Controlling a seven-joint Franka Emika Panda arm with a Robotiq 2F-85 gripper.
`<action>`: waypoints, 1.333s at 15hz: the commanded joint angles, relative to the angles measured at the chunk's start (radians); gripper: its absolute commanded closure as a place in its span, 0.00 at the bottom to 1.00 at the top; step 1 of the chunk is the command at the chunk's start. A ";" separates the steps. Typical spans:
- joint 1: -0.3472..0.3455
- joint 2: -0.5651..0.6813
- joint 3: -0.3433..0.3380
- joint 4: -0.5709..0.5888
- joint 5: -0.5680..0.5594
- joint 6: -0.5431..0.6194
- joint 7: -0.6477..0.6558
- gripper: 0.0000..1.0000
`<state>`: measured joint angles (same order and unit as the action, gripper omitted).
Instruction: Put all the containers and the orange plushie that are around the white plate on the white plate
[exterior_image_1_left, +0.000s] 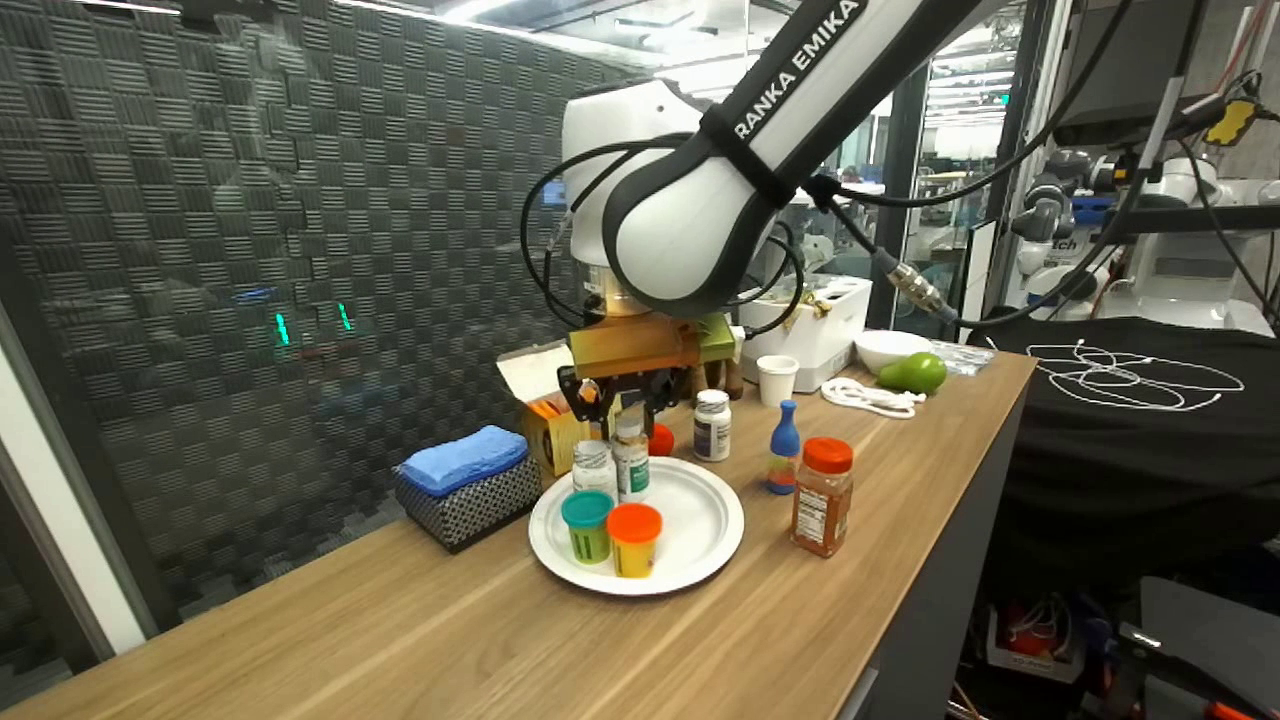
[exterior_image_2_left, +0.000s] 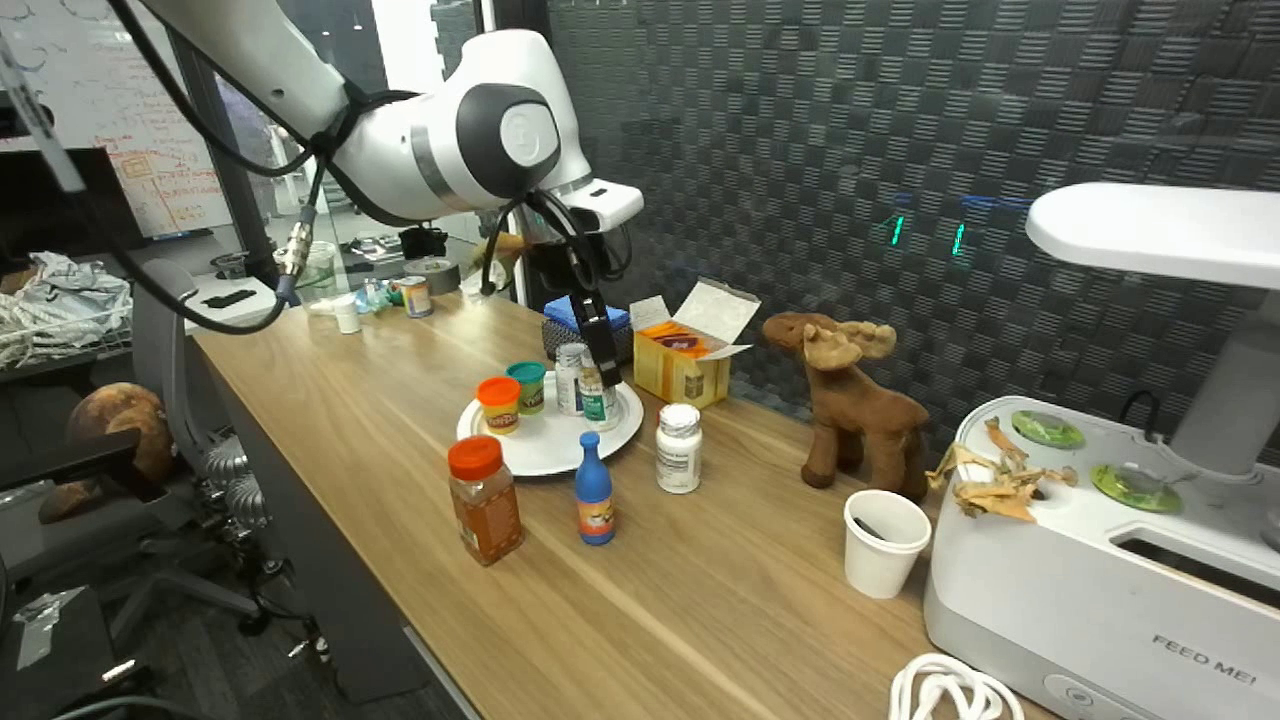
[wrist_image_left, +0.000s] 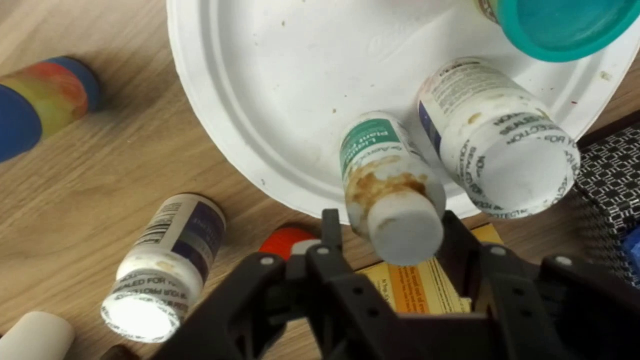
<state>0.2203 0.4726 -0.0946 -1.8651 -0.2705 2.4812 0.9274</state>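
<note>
On the white plate (exterior_image_1_left: 690, 540) stand a green cup (exterior_image_1_left: 588, 535), an orange cup (exterior_image_1_left: 635, 545), a white bottle (exterior_image_1_left: 594, 470) and a green-labelled bottle (wrist_image_left: 380, 165). My gripper (wrist_image_left: 390, 220) is open around the top of the green-labelled bottle; a gap shows between the bottle and the left finger (wrist_image_left: 331, 227). Off the plate are another white bottle (exterior_image_2_left: 679, 450), a blue bottle (exterior_image_2_left: 595, 495) and a red-capped brown jar (exterior_image_2_left: 485, 505). The orange plushie lies just behind the plate, partly covered by the gripper in the wrist view.
An open yellow box (exterior_image_2_left: 685, 370) and a patterned box with a blue cloth (exterior_image_1_left: 468, 485) sit beside the plate. Further along are a brown moose toy (exterior_image_2_left: 855, 410), a paper cup (exterior_image_2_left: 885, 545), a white planter (exterior_image_2_left: 1080, 590) and a green fruit (exterior_image_1_left: 915, 373).
</note>
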 joint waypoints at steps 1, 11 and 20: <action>0.000 -0.034 0.004 -0.023 0.019 0.007 -0.013 0.16; -0.020 -0.494 0.051 -0.492 -0.067 0.012 -0.090 0.00; -0.013 -0.767 -0.034 -0.780 0.081 -0.006 -0.755 0.00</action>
<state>0.1738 -0.2435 -0.0631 -2.5808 -0.2525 2.4412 0.3681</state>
